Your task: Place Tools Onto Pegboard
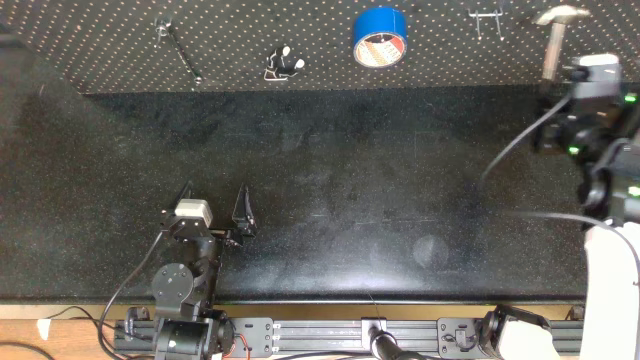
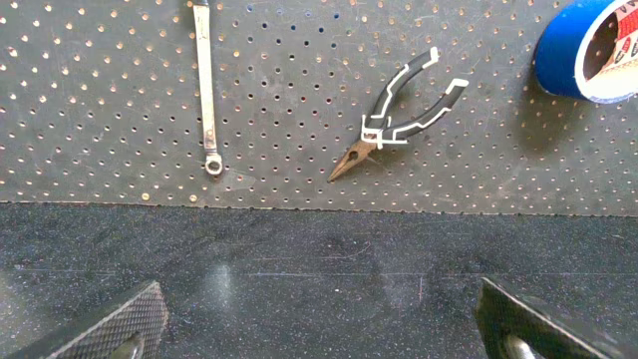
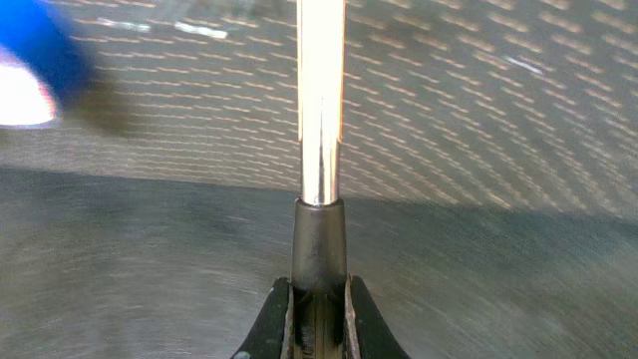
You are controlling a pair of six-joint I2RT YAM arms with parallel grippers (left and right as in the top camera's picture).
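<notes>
Hammer [image 1: 552,50], chrome-shafted with a dark grip, is clamped by its handle in the right gripper [image 3: 319,299], head up near the far right end of the pegboard [image 1: 100,40]. The left gripper [image 1: 215,208] sits low over the black mat [image 1: 350,170], fingers spread wide and holding nothing. It faces a wrench [image 2: 205,90], pliers [image 2: 399,120] and blue tape [image 2: 588,50] hanging on the board.

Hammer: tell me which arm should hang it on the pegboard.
Right. The right gripper is shut on the hammer, close to the pegboard and a bare hook; the left gripper is open, far back near its base.
</notes>
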